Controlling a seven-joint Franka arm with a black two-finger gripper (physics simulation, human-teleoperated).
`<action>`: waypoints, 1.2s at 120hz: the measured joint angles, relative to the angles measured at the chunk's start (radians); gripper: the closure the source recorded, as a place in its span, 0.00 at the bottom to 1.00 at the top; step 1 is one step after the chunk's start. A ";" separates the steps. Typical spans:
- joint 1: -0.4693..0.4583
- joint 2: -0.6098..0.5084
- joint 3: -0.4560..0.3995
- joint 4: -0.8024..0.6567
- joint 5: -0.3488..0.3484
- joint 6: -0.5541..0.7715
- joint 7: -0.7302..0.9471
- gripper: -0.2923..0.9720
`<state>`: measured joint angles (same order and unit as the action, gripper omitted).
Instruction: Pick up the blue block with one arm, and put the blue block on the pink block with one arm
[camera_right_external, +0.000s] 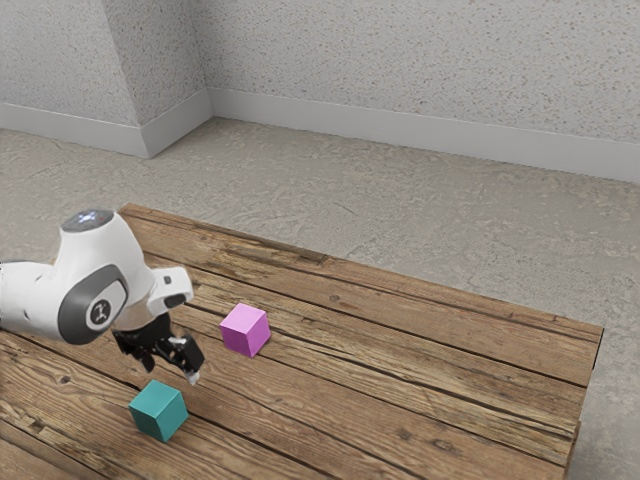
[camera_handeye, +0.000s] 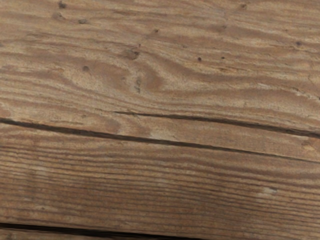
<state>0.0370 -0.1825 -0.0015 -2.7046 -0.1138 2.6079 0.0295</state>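
The wooden table (camera_right_external: 400, 340) lies under the white arm (camera_right_external: 70, 290), which reaches in from the exterior view's left. In the wrist view, bare planks (camera_handeye: 160, 75) lie under the hand. The black gripper (camera_right_external: 170, 366) hangs above the boards, its fingers spread and holding nothing. The blue block (camera_right_external: 158, 410) sits on the table just below and beside the gripper, not touching it. The pink block (camera_right_external: 245, 330) rests near the gripper's far side, apart from the blue one.
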 joint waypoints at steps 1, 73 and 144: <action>0.000 0.002 0.000 0.000 -0.004 0.002 0.002 0.23; 0.000 -0.051 0.000 -0.112 -0.132 0.048 0.088 0.23; 0.026 -0.030 0.000 -0.099 -0.111 -0.063 0.110 0.35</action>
<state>0.0629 -0.2123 -0.0015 -2.8035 -0.2248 2.5453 0.1397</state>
